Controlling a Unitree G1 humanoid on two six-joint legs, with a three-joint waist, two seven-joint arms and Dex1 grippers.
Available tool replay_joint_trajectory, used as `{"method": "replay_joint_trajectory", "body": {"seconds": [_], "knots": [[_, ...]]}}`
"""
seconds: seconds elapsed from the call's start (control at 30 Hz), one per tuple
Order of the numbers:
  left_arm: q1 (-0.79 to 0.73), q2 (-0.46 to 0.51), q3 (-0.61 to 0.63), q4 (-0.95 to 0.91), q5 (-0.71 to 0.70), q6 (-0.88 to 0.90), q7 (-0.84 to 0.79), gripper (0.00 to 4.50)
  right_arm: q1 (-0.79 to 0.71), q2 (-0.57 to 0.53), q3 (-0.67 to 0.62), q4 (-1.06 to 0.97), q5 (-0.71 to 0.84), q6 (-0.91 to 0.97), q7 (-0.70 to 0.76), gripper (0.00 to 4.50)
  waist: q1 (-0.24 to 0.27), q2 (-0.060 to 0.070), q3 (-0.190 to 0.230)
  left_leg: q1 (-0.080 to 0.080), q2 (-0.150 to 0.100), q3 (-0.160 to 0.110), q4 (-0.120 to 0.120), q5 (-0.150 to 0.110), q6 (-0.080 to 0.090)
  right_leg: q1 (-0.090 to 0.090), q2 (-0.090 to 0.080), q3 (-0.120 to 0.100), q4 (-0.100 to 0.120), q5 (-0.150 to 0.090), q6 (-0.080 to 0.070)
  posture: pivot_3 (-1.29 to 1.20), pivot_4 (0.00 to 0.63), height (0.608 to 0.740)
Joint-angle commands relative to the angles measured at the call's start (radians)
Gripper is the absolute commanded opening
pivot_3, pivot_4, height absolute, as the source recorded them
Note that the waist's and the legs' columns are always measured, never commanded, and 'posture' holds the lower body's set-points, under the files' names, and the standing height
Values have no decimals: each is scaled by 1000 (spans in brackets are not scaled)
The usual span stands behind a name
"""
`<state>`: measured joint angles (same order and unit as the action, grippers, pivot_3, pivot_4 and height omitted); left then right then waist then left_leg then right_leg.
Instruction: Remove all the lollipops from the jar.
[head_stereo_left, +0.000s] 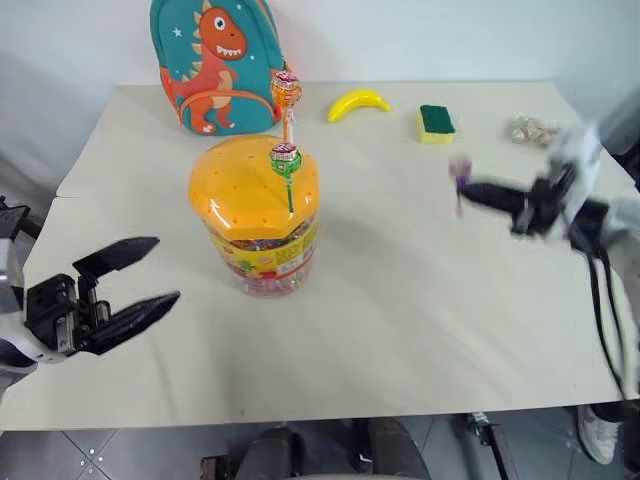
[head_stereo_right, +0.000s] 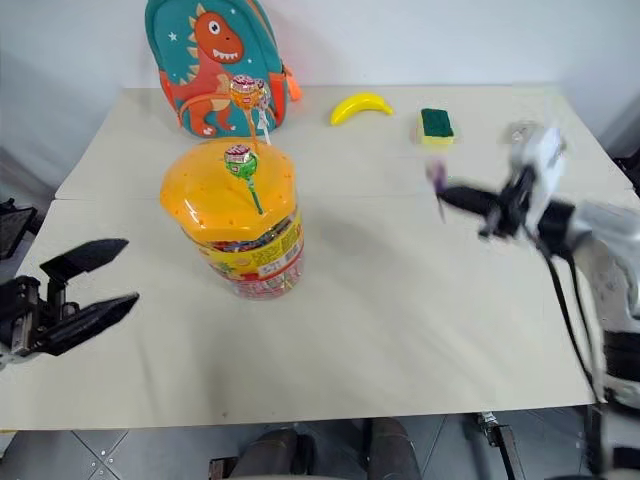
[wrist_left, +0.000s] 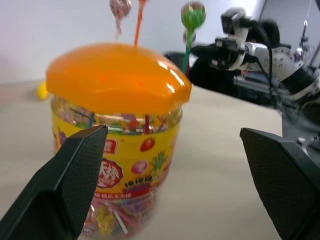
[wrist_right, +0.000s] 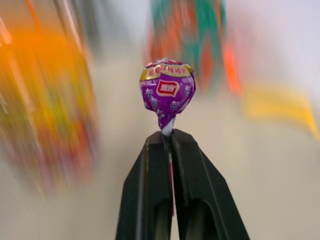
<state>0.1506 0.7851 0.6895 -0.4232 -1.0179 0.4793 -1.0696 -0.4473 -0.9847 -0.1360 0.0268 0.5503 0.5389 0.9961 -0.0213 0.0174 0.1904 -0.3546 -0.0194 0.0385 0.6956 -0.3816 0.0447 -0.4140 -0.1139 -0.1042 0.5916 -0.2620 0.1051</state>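
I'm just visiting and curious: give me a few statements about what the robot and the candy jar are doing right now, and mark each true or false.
1. The right gripper is shut on the purple lollipop. True.
2. The left gripper is clamped around the jar. False: it is open, apart from the jar.
3. The green lollipop stands in the jar's orange lid. True.
4. The banana lies inside the jar. False: it lies on the table, near the dinosaur backpack.
5. The jar's lid has been taken off. False: it sits on the jar.
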Motion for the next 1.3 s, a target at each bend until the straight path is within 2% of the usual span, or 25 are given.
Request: {"method": "replay_joint_trajectory", "body": {"seconds": [0.03,0.13,0.23,0.33,0.4,0.47,0.53,0.6,0.73,1.0,1.3], "knots": [[-14,6,-24,-1,46,-53,-44,4500,69,-53,77,36,-124,-35,49,77,-5,0,0,0,0,1,1,0,0,0,0,0,1,0,1,0,150,740],[-32,1,-37,4,55,-71,-56,4500,109,-51,146,135,-239,-91,43,77,-9,0,0,3,2,7,4,0,-1,1,0,1,2,1,1,0,150,740],[-32,5,-40,-5,48,-66,-57,4500,111,-12,131,195,-248,-110,32,77,-5,0,0,5,2,7,4,0,-1,1,-1,1,2,0,1,0,150,740],[-23,8,-31,-19,38,-60,-59,4500,129,-23,110,244,-244,-189,93,683,-3,-1,-1,4,3,4,4,0,-2,1,-1,0,2,1,1,0,150,740],[-23,7,-21,-13,33,-61,-57,4500,127,-8,57,263,-213,-298,139,1304,2,-1,0,4,3,3,4,0,-2,2,-2,-1,1,1,1,0,150,740],[-29,-4,-8,1,24,-66,-48,4500,108,45,-42,230,-70,-352,250,1958,3,-1,0,2,3,1,4,0,-2,2,-1,-3,2,1,1,0,150,740],[-37,-9,3,22,10,-64,-40,4500,86,77,-96,152,42,-318,318,1958,4,2,1,2,3,1,4,0,-2,2,-1,-3,2,1,1,0,150,740],[-43,-10,10,39,2,-60,-39,4500,69,95,-104,95,80,-299,339,1958,2,3,2,2,3,1,4,0,-2,2,-1,-3,2,1,1,0,150,740],[-67,-35,26,83,-42,-50,-10,4500,-88,237,-22,-148,205,-193,244,1958,-9,3,2,3,4,1,4,0,-2,2,-1,-3,3,1,0,0,150,740],[-67,-43,32,61,-64,-35,15,4500,-319,483,149,-262,183,-78,37,1958,11,2,1,1,2,-2,4,-1,-3,0,-1,-4,3,0,0,0,150,740],[-35,-50,37,49,-50,-47,7,4500,-420,636,266,-244,101,-42,-73,1958,10,2,1,1,2,-1,4,-1,-3,0,0,-5,4,0,0,0,150,740]]}}
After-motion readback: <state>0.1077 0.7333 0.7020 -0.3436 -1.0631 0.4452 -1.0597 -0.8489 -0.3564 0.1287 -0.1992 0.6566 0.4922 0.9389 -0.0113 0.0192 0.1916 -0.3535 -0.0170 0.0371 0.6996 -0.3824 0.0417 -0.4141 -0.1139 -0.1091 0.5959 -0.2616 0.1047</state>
